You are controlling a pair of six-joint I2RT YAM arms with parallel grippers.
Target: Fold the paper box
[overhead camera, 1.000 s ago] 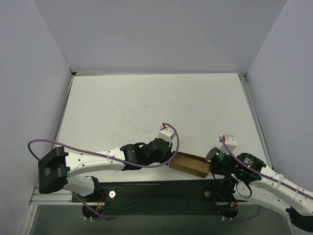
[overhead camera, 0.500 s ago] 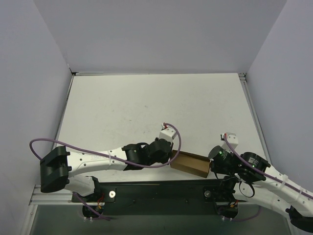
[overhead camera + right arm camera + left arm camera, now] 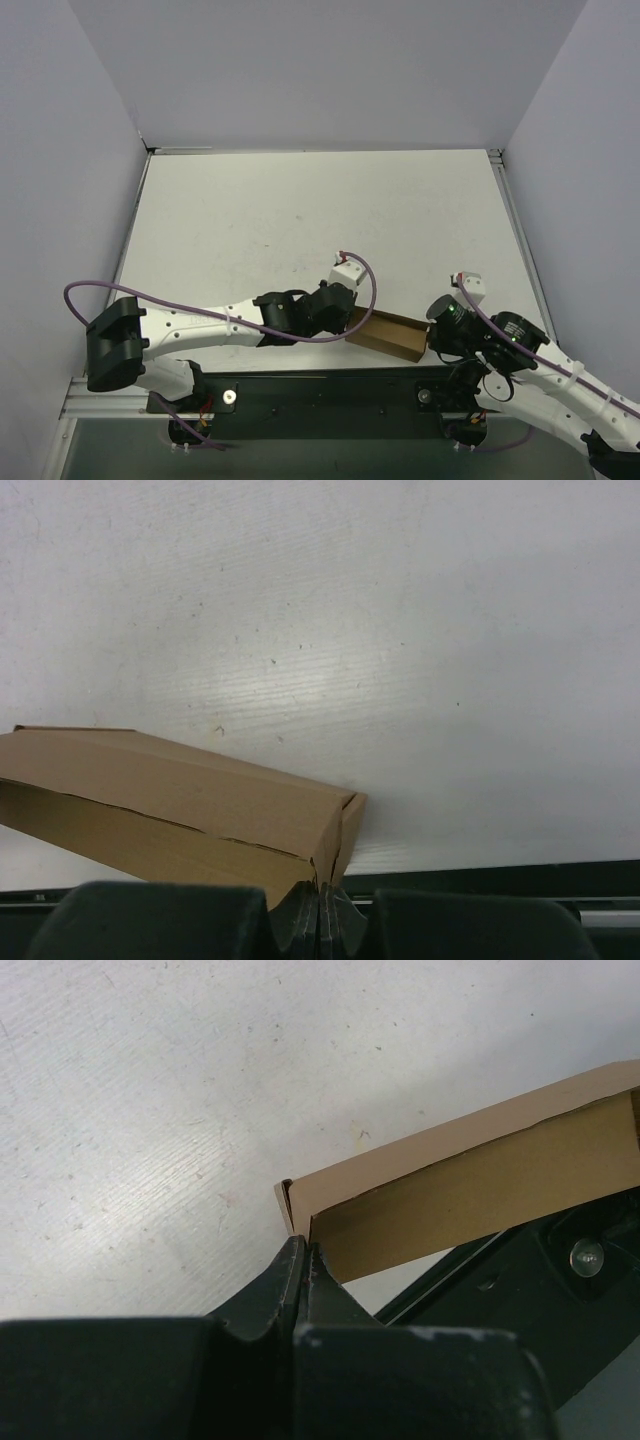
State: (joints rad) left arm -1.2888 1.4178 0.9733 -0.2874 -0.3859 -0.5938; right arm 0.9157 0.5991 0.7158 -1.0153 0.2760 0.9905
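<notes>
Pinching fully together, the fingers of the left gripper (image 3: 303,1252) clamped thin cardboard at one end corner of the paper box (image 3: 470,1185). The fingers of the right gripper (image 3: 325,898) were likewise pressed tight on the edge of the opposite end. Box: plain brown, long and narrow, held between the two grippers, its right end angled slightly toward the arm bases. Position: at the near edge of the white table (image 3: 300,210), its near side over the black mounting plate (image 3: 330,390). Both arms reached inward, low over the table.
</notes>
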